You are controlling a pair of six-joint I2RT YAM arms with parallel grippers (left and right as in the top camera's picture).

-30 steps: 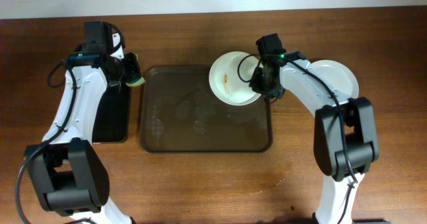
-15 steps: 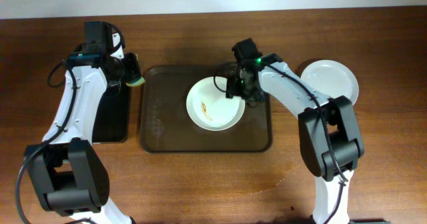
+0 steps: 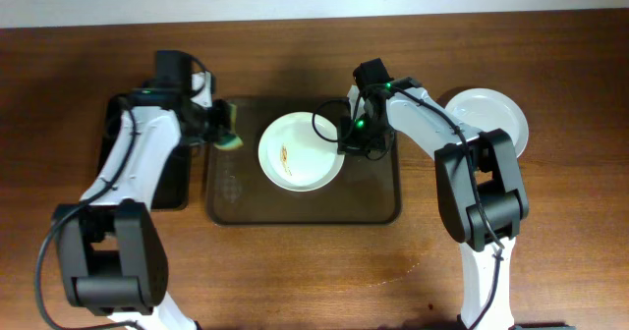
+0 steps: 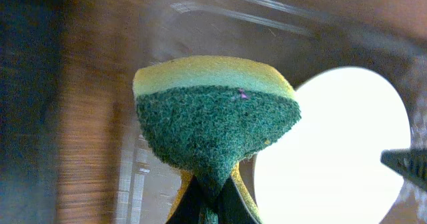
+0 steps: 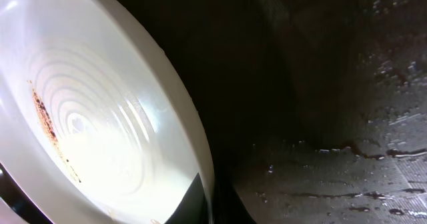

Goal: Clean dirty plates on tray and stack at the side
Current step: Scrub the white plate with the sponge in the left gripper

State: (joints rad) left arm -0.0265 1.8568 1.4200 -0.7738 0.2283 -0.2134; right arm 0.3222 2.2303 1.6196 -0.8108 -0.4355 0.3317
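A white plate (image 3: 300,151) with a brown smear sits over the dark brown tray (image 3: 373,204); it also shows in the right wrist view (image 5: 100,131) and the left wrist view (image 4: 333,144). My right gripper (image 3: 346,138) is shut on this plate's right rim (image 5: 203,184). My left gripper (image 3: 218,129) is shut on a green and yellow sponge (image 3: 230,137), seen close in the left wrist view (image 4: 213,124), just left of the plate over the tray's left edge. A clean white plate (image 3: 486,119) lies on the table at the right.
A narrow black tray (image 3: 162,178) lies on the table left of the brown tray. The brown tray's floor is wet (image 5: 347,151). Bare wooden table (image 3: 295,271) lies in front.
My right gripper carried the smeared plate leftward from the tray's right back corner to its middle. My left gripper moved right with the sponge, up to the plate's left side.
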